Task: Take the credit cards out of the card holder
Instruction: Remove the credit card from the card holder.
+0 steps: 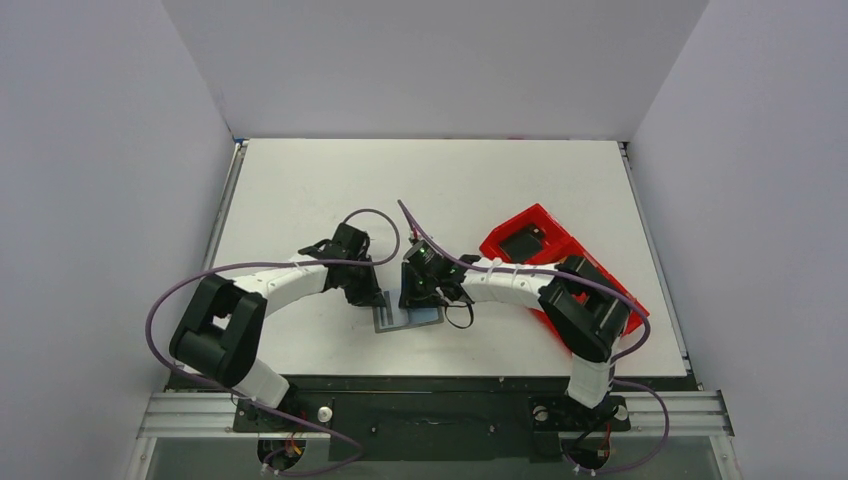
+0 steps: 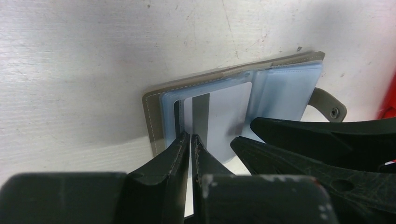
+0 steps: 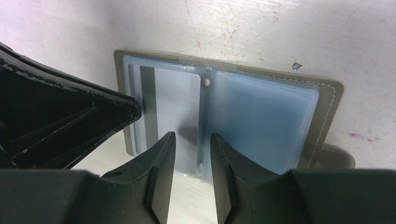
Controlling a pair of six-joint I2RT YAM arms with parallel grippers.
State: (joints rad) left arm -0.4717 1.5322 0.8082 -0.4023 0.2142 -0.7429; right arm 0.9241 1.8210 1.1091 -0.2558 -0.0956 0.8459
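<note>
Left gripper [image 2: 191,136] nearly closed at the credit card [image 2: 224,116], grip unconfirmed.
The open card holder [image 1: 408,318] lies low-centre in the top view, the right gripper [image 3: 192,136] straddling its spine, jaws apart; the card seems thin, stiff, slick: pinch its near edge.

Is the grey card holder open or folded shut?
Open: the flat grey bifold card holder lies spread flat, both blue-grey pocket pages facing up.

card holder [image 3: 329,100]: taupe-grey outside, blue-grey pockets | credit card [image 3: 173,98]: pale, dark stripe | tray [image 1: 540,212]: red
</note>
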